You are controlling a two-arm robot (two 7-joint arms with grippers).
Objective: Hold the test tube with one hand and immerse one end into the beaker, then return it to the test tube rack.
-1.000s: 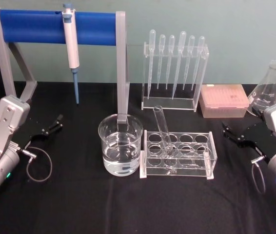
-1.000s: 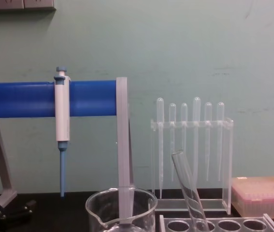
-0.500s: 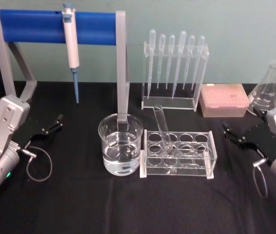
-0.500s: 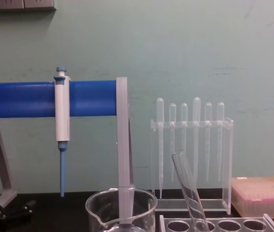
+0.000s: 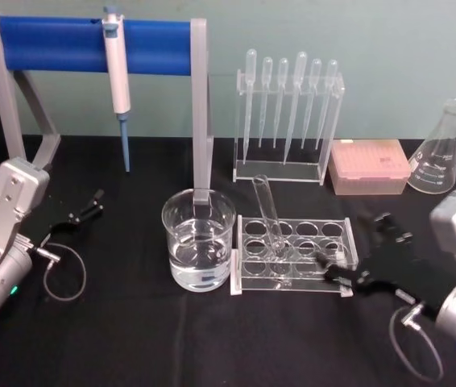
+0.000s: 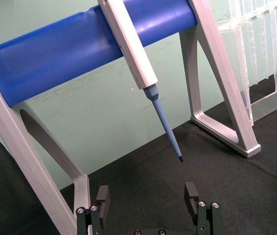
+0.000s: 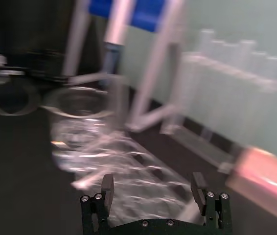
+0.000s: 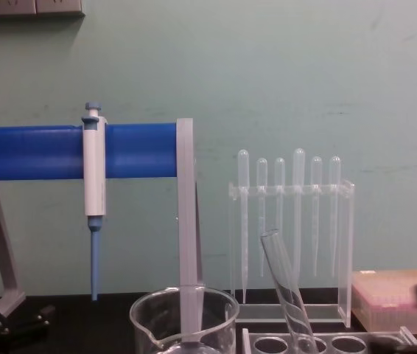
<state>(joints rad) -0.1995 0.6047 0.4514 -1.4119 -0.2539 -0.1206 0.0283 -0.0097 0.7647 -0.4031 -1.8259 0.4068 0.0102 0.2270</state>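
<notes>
Beside test tube rack (image 5: 300, 220), right gripper (image 5: 354, 247)

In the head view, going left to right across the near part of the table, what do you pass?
left gripper, fingers open → beaker → test tube → right gripper, fingers open

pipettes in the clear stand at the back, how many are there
6 pipettes, hanging in one row in the clear stand, behind the test tube rack and left of the pink box; none seems hidden.
</notes>
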